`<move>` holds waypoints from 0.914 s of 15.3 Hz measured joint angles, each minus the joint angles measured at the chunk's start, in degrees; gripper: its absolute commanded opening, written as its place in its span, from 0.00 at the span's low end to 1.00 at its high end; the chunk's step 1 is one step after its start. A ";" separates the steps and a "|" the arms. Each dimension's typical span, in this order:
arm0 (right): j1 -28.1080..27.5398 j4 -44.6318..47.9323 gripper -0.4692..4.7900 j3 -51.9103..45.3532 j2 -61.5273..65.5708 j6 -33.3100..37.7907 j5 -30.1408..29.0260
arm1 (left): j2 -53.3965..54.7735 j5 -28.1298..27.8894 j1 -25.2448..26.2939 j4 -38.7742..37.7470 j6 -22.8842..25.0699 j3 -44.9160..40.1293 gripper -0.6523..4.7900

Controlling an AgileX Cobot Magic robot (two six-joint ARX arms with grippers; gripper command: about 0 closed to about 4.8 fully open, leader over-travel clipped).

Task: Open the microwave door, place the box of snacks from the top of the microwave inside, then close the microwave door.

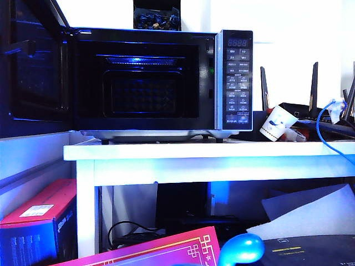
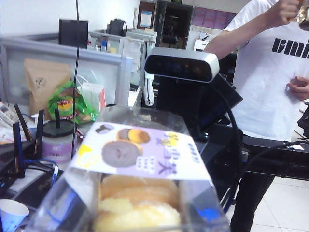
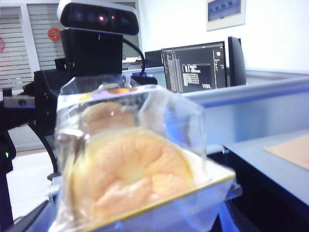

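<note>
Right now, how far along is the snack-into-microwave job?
Done: microwave door swung open, cavity empty. In hand: box of snacks fills both wrist views, off the microwave top; left gripper and right gripper hidden behind it, absent from exterior view. Left: place it inside, close door.

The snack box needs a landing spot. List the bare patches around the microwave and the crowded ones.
Free: the microwave cavity, between the open microwave door and button panel; the narrow white table strip before its feet. Crowded: right of the panel, with paper cup, router antennas, blue cable. Both pincers are hidden behind the box of snacks in wrist views.
</note>
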 measured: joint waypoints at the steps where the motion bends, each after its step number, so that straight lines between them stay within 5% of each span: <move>1: 1.14 -0.39 1.00 0.31 0.09 0.09 0.72 | -0.15 0.02 0.09 0.04 0.00 0.11 0.56; 13: 6.86 -0.11 1.00 1.18 1.86 0.04 1.01 | 0.07 4.02 0.00 -1.66 -0.81 0.09 0.56; 14: 7.45 -0.11 0.90 1.18 1.88 0.00 1.33 | 0.09 4.09 0.00 -1.95 -0.92 0.09 0.56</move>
